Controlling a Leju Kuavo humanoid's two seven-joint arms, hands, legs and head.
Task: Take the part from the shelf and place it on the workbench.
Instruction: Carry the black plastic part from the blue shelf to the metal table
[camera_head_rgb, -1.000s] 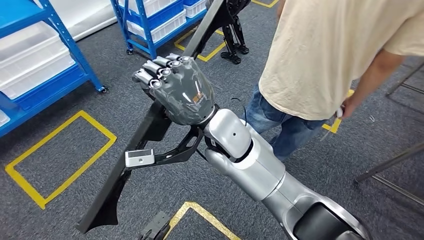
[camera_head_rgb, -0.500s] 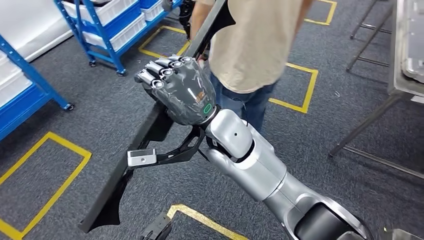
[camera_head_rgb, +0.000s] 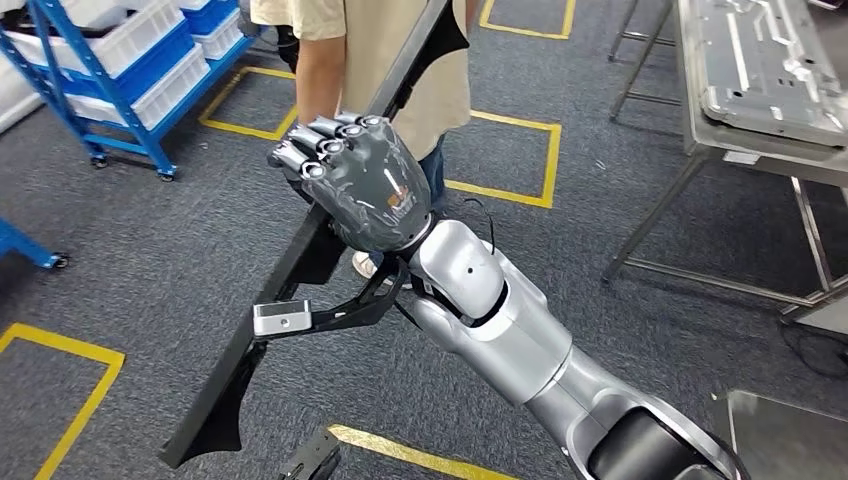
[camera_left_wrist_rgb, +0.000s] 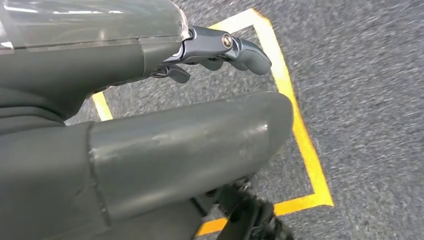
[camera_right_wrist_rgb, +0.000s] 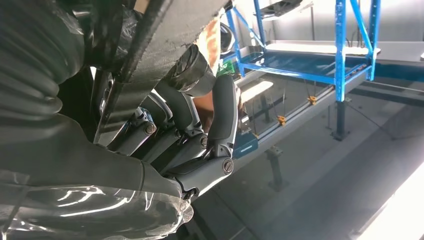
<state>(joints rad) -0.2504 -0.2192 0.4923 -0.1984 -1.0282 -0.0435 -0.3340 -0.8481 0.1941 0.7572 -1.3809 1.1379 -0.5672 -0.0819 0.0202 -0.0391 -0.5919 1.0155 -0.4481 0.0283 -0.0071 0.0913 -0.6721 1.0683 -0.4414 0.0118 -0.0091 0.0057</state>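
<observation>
Right hand (camera_head_rgb: 350, 180) is clenched around the long black part (camera_head_rgb: 300, 265), fingers (camera_right_wrist_rgb: 220, 120) wrapped over its edge in the right wrist view, holding it slanted across the robot's front, well above the grey carpet (camera_head_rgb: 160, 240). Across the last second the whole head view has swung: the blue shelf (camera_head_rgb: 110, 70) has slid off toward the left edge and the metal workbench (camera_head_rgb: 700, 130) has come in at the upper right, so the robot seems to be turning toward the drop-off, carry underway. A person (camera_head_rgb: 400, 60) stands just beyond the part's far end. Left hand (camera_left_wrist_rgb: 150, 150) hangs over the floor, fingers loosely apart and holding nothing
</observation>
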